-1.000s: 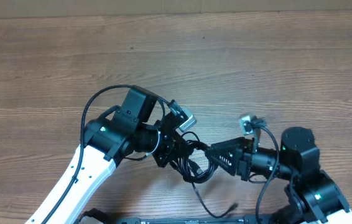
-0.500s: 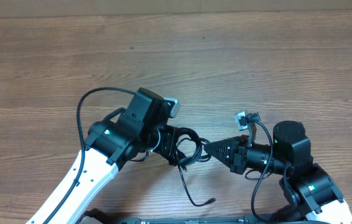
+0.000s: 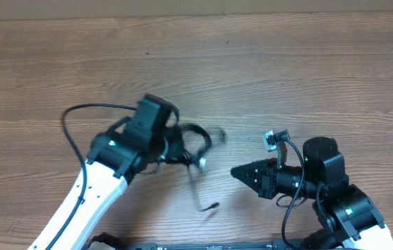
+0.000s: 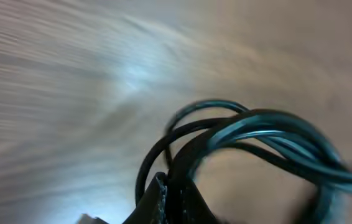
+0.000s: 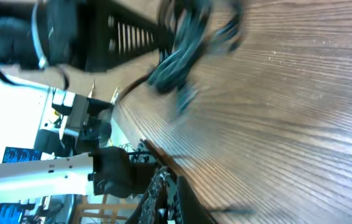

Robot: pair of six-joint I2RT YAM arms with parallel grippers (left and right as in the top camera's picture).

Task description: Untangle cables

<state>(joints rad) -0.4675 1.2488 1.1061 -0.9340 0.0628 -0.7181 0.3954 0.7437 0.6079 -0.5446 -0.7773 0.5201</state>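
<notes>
The cables (image 3: 207, 139) are a small bundle of thin black cords, blurred with motion. My left gripper (image 3: 185, 149) is shut on the bundle and holds it left of centre. One loose tail hangs down to a small plug (image 3: 211, 206) above the wood. In the left wrist view the jaws (image 4: 171, 199) pinch the cords, and the loops (image 4: 257, 127) fan out above them. My right gripper (image 3: 237, 171) is shut and empty, pointing left, clearly apart from the bundle. The right wrist view shows its closed tips (image 5: 166, 193) low and the bundle (image 5: 179, 59) close by at the top.
The wooden table (image 3: 287, 69) carries nothing else in view. The left arm's thick black wire (image 3: 78, 114) loops out to the left. The right arm's wire (image 3: 288, 208) hangs near the front edge, beside its wrist camera (image 3: 274, 139).
My left gripper swung left and back with the bundle, pulling it away from the right gripper's tip. The loose tail followed to the left. The right gripper stayed about in place.
</notes>
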